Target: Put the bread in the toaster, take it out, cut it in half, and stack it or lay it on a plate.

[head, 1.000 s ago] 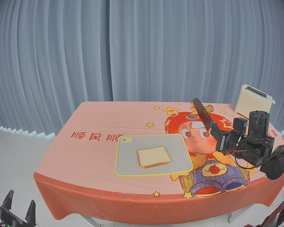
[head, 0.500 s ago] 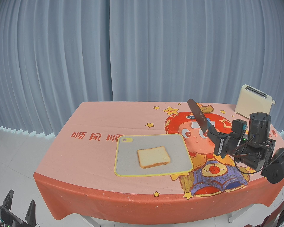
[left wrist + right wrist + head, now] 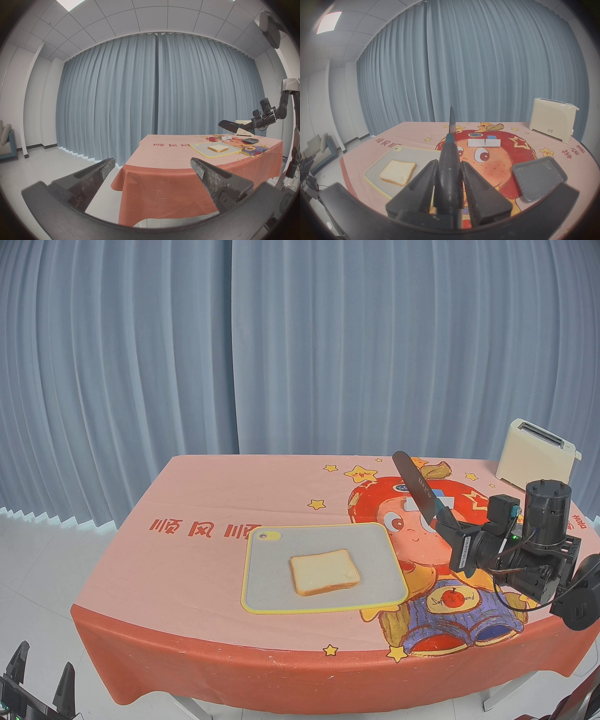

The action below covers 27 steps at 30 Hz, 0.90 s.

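Observation:
A slice of bread lies flat on a grey cutting board with a yellow rim in the middle of the table. To the right of the board, my right gripper is shut on the handle of a black knife, whose blade slants up and away over the cloth. In the right wrist view the knife sits between the shut fingers, with the bread beyond. The cream toaster stands at the far right. My left gripper hangs open, low and off the table's left front.
A dark grey plate lies on the cloth at the right, between the board and the toaster. Two small white cards lie behind it. A pink cartoon tablecloth covers the table, with curtains behind.
My right gripper has carried the knife a little to the left, toward the cutting board, and slightly lower. The bread, board and left gripper have not moved.

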### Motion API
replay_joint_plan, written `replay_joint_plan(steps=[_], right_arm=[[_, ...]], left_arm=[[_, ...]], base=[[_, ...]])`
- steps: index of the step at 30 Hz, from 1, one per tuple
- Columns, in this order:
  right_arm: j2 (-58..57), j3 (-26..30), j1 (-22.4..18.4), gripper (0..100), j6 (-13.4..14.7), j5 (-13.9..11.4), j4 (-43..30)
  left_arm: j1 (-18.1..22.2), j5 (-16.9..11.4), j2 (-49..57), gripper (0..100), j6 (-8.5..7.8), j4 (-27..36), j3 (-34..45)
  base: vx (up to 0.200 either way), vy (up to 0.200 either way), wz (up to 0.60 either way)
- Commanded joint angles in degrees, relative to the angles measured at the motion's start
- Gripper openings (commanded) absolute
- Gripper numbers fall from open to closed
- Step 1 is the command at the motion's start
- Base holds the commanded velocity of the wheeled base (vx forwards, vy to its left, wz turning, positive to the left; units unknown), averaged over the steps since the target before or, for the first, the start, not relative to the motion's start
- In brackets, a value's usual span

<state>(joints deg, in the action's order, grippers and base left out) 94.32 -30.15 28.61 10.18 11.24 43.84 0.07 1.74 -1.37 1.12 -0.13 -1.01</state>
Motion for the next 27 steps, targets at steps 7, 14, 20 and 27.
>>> replay_joint_plan(steps=[7, 14, 20, 27], right_arm=[[-0.01, 0.35, 0.92, 0, 0.02, 0.01, 0.02], [0.16, 0.35, 1.18, 0, 0.02, 0.10, 0.11], [-0.01, 0.44, 1.89, 0, 0.10, 0.10, 0.11], [-0.01, 0.62, 2.06, 0, 0.10, 0.45, 0.11]], left_arm=[[0.01, -0.07, -0.04, 100, 0.02, 0.05, 1.01], [0.01, 0.01, 0.05, 100, 0.11, -0.04, 1.01], [0.01, 0.01, -0.04, 100, 0.11, -0.04, 1.01], [0.01, 0.01, -0.04, 100, 0.02, -0.04, 1.01]], base=[[0.000, 0.000, 0.00], [0.000, 0.171, 0.00], [0.000, 0.200, 0.00], [0.000, 0.171, 0.00]])
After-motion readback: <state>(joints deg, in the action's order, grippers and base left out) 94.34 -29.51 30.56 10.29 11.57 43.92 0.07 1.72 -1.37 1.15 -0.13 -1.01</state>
